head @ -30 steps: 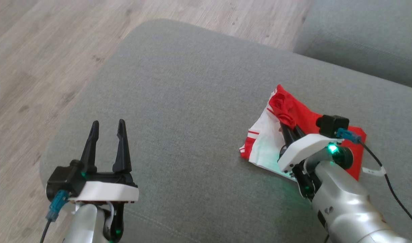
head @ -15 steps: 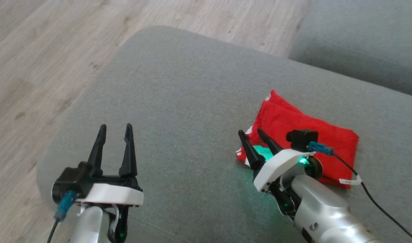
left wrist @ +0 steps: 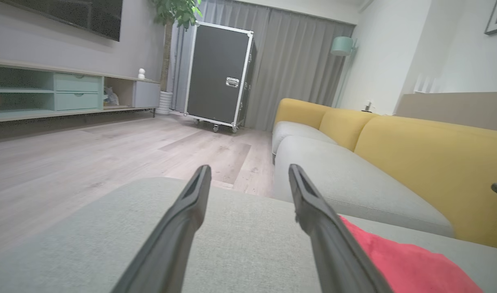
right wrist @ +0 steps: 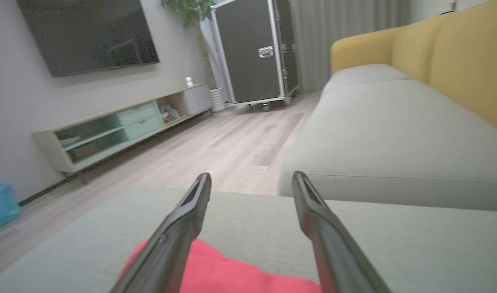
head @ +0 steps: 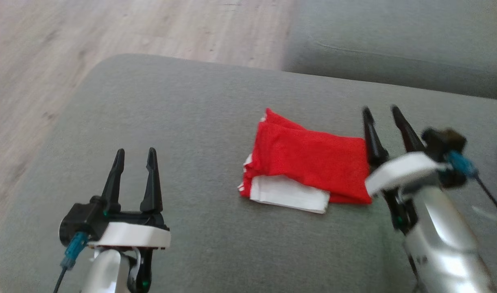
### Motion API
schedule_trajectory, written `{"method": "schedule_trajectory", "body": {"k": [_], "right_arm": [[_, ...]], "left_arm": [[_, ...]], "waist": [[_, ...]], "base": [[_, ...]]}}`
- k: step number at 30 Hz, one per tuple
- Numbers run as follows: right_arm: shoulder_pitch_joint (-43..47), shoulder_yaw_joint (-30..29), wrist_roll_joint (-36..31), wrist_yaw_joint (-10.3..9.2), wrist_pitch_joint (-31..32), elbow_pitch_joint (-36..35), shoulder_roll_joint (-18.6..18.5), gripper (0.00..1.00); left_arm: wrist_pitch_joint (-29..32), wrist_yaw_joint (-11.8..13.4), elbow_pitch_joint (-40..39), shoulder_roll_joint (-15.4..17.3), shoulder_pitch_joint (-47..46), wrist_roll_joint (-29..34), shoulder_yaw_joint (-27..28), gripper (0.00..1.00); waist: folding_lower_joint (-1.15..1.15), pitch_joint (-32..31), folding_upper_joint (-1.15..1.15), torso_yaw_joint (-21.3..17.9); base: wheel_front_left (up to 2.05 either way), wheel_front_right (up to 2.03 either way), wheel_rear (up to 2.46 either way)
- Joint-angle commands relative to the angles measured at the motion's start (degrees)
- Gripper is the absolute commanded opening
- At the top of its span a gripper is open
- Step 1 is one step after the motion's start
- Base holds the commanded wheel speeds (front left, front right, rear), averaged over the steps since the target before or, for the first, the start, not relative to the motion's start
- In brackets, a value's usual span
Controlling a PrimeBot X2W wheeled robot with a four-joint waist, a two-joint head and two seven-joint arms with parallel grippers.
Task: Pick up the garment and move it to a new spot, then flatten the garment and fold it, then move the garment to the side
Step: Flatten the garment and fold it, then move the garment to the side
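- Garment (head: 309, 162), red with a white layer showing at its near edge, folded into a compact rectangle. It lies flat on a grey cushion (head: 171, 122), around the cushion's middle and slightly toward its right half.
- The left gripper (head: 135, 151) hovers over the cushion's near left part, well apart from the folded cloth. Its two dark fingers are spread wide with nothing between them.
- The right gripper (head: 380, 110) is over the cushion's right part, just beside the cloth's right edge. Its fingers are also spread wide and empty, and it looks blurred in the head view.
- Picking up, flattening and folding appear to be done, judging by the tidy shape and the two free grippers.
- Whether this spot on the cushion counts as "the side" cannot be told. If not, one last move is left.
- A grey sofa seat (head: 395, 49) lies beyond the cushion's far edge, and a pale wooden floor (head: 110, 24) lies beyond its left edge.
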Motion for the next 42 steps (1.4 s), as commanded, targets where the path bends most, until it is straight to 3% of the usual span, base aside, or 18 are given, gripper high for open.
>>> {"method": "schedule_trajectory", "body": {"k": [1, 6, 11, 25, 33, 42], "right_arm": [[2.7, -2.4, -4.6, 0.2, -0.6, -4.9, 0.7, 1.0], [9.1, -9.4, -13.4, 0.2, -0.6, -13.3, 1.9, 1.0], [13.8, -12.4, -17.0, 0.2, -0.6, -18.8, 2.5, 1.0], [17.9, -11.6, -14.2, 0.2, -0.6, -22.4, 2.6, 1.0], [15.7, -9.3, -14.3, 0.2, -0.6, -19.4, 2.6, 1.0], [6.5, -3.6, -11.4, 0.2, 2.4, -5.6, 2.6, 1.0]], "left_arm": [[-0.3, 0.0, -2.2, 0.4, -1.2, -0.3, 1.9, 1.0], [-0.3, 0.4, -2.5, 0.4, -0.7, -0.8, 2.6, 1.0], [-0.3, 0.7, -1.9, 0.4, -0.2, -0.6, 3.1, 1.0], [-0.3, 1.2, -0.4, 0.4, -0.6, -1.3, 3.3, 1.0], [-0.3, 0.9, -0.5, 0.4, -2.4, -1.2, 2.6, 1.0], [-0.3, 0.7, -0.3, 0.4, -4.9, -0.8, 0.6, 1.0]], "waist": [[0.0, 0.1, 0.0, -3.2], [0.0, 0.7, 0.0, -6.9], [0.0, 1.1, 0.0, -9.9], [0.0, 3.0, 0.0, -13.2], [0.0, 4.6, 0.0, -11.0], [0.0, 8.5, 0.0, -6.8]], "base": [[0.0, 0.0, 0.0], [0.0, 0.0, 0.0], [0.0, 0.0, 0.0], [0.0, 0.0, 0.0], [0.0, 0.0, 0.0], [0.0, 0.0, 0.0]]}}
